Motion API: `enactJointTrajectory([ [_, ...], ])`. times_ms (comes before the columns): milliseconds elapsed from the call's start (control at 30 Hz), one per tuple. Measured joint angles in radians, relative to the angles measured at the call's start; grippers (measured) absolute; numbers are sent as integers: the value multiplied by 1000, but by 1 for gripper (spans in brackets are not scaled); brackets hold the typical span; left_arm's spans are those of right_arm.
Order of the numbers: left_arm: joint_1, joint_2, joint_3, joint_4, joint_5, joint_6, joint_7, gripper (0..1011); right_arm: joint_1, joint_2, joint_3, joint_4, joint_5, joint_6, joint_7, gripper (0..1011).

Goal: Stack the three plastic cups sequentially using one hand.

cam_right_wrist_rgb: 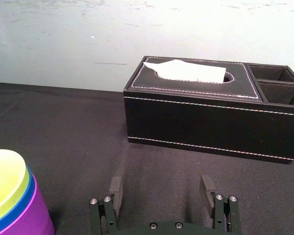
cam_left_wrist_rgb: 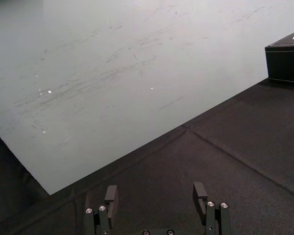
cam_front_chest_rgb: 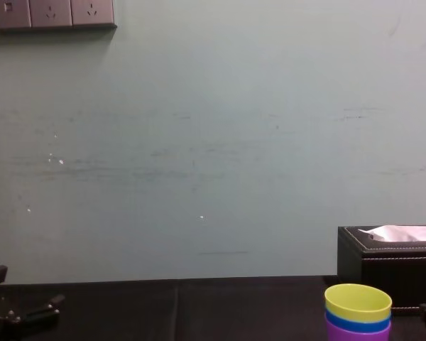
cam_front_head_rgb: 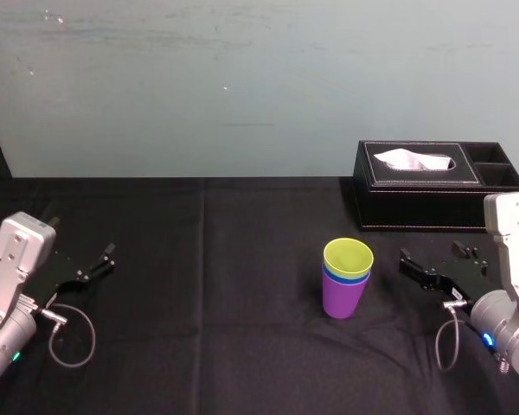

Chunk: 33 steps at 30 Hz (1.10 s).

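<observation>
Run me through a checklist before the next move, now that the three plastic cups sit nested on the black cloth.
1. Nesting: yellow-green plastic tumbler inside blue plastic tumbler, which sits inside purple plastic tumbler: ok.
2. Stack standing upright: ok.
3. Release: right gripper open, empty, beside the stack without touching it: ok.
4. Idle arm: left gripper open, parked at the far left: ok.
5. Clearance: black stitched tissue box apart from the stack: ok.
6. Cups pressed fully home: cannot tell.
</observation>
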State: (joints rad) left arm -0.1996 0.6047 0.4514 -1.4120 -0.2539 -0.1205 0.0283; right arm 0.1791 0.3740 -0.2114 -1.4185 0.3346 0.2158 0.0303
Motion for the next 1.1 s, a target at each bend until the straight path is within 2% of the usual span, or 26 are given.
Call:
enactJointTrajectory([
  [1100,0,0,0,0,0,0,0,1000,0,0,0,0,0,-1,0,1000],
])
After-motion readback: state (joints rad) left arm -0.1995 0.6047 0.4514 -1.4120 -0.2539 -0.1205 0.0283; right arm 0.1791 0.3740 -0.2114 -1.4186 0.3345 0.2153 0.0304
